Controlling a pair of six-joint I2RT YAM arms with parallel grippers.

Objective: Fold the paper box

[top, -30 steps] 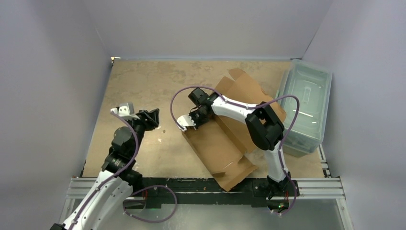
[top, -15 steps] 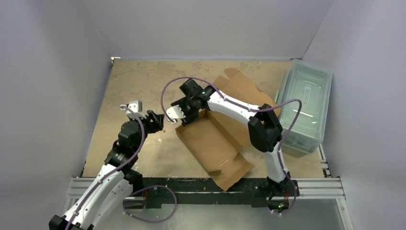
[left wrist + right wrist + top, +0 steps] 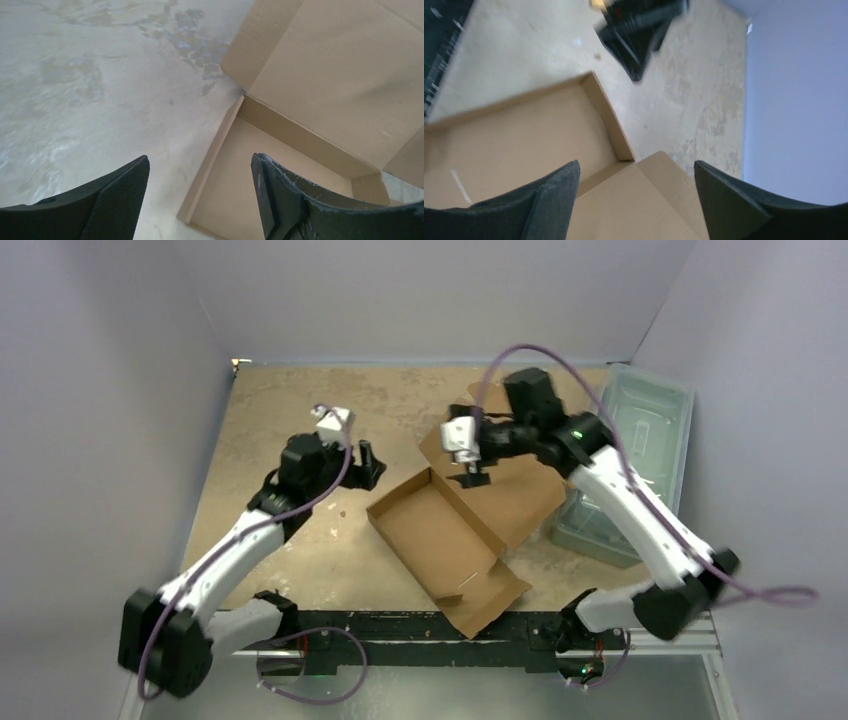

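The paper box [image 3: 440, 535] is brown cardboard lying slantwise mid-table, its shallow tray open upward and its lid panel [image 3: 525, 490] spread out behind, toward the right. My left gripper [image 3: 368, 462] hovers by the tray's far left corner, open. In the left wrist view the left gripper [image 3: 200, 160] has the tray's side wall [image 3: 212, 155] below the gap, with nothing between the fingers. My right gripper [image 3: 473, 476] hangs above the lid's left flap, open and empty. In the right wrist view the right gripper [image 3: 636, 167] looks down on the lid flap [image 3: 649, 200] and the tray corner.
A translucent grey-green plastic bin [image 3: 640, 440] stands against the right wall, just beyond the lid. Grey walls close in the tabletop [image 3: 300, 410] on three sides. The arm bases and a metal rail [image 3: 400, 625] run along the near edge, where the box's front flap overhangs.
My right gripper let go of the tray's left wall, opened, and lifted back to the right over the lid. My left arm reached forward to the tray's corner and opened wider.
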